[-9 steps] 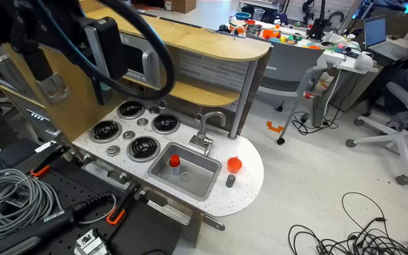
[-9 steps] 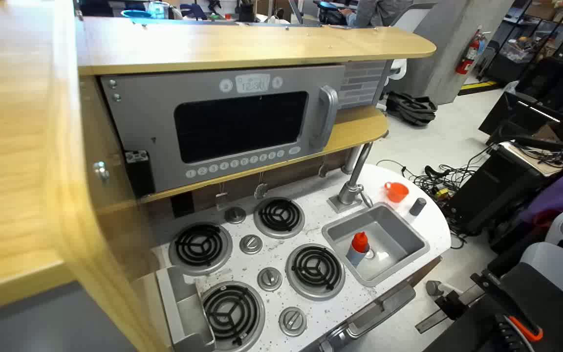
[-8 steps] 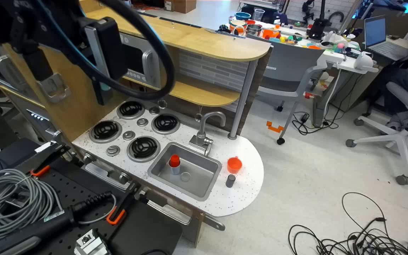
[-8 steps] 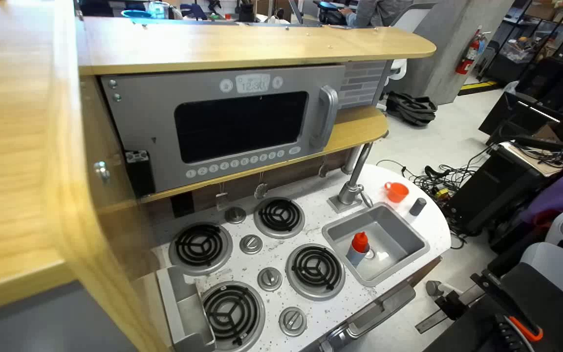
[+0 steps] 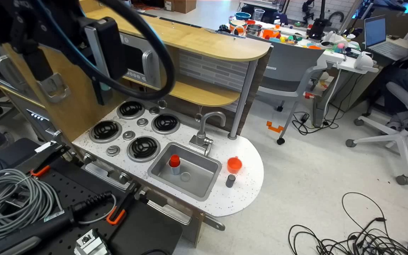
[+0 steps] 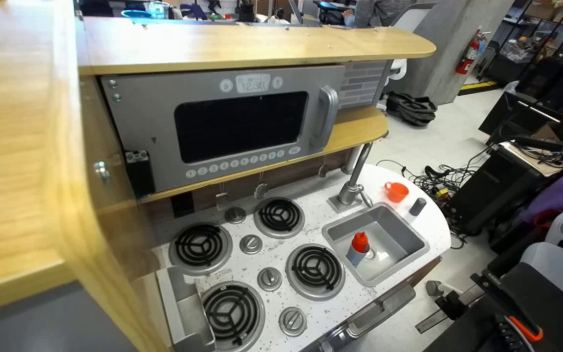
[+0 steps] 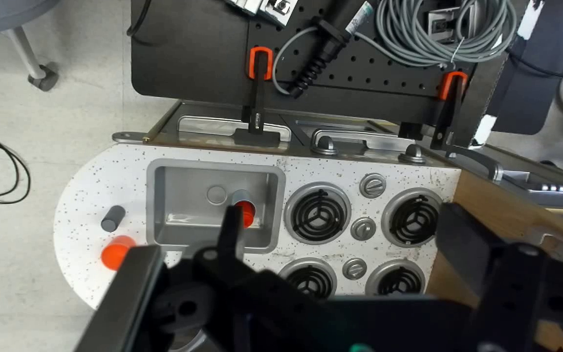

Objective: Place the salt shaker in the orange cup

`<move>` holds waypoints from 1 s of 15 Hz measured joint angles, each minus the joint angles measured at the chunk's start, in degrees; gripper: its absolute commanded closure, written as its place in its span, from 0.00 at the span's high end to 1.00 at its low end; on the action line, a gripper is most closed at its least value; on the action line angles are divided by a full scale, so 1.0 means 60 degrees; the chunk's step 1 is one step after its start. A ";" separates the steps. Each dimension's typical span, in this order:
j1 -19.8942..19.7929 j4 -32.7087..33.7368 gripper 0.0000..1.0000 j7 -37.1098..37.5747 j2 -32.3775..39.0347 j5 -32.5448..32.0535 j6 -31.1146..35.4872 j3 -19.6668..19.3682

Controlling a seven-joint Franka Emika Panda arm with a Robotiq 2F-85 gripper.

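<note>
A small orange-red cup (image 5: 234,165) sits on the white counter right of the sink in an exterior view; it also shows at the left of the wrist view (image 7: 115,253). A small dark grey cylinder (image 5: 230,181) stands upright beside it, also in the wrist view (image 7: 113,218). A red-topped bottle (image 6: 359,243) stands in a grey cup inside the sink (image 7: 151,210). I cannot tell for sure whether the cylinder or the red-topped thing is the salt shaker. My gripper (image 7: 345,234) is open and empty, high above the stove, apart from all of these.
A faucet (image 5: 202,136) rises behind the sink. Stove burners (image 6: 315,271) lie beside it. A wooden shelf (image 5: 204,92) and microwave (image 6: 242,127) overhang the counter's back. A tall wooden panel (image 5: 73,109) stands at the stove end. A black board with cables (image 5: 143,230) lies in front.
The gripper and the task's things have not visibly moved. A person's leg and shoe have shifted at the left edge of an exterior view.
</note>
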 measured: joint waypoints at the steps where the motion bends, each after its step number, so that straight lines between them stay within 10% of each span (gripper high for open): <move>1: 0.0000 0.0000 1.00 0.0000 0.0000 0.0000 0.0000 0.0000; 15: -0.0013 -0.0046 1.00 0.0000 0.0051 0.0004 0.0171 0.0001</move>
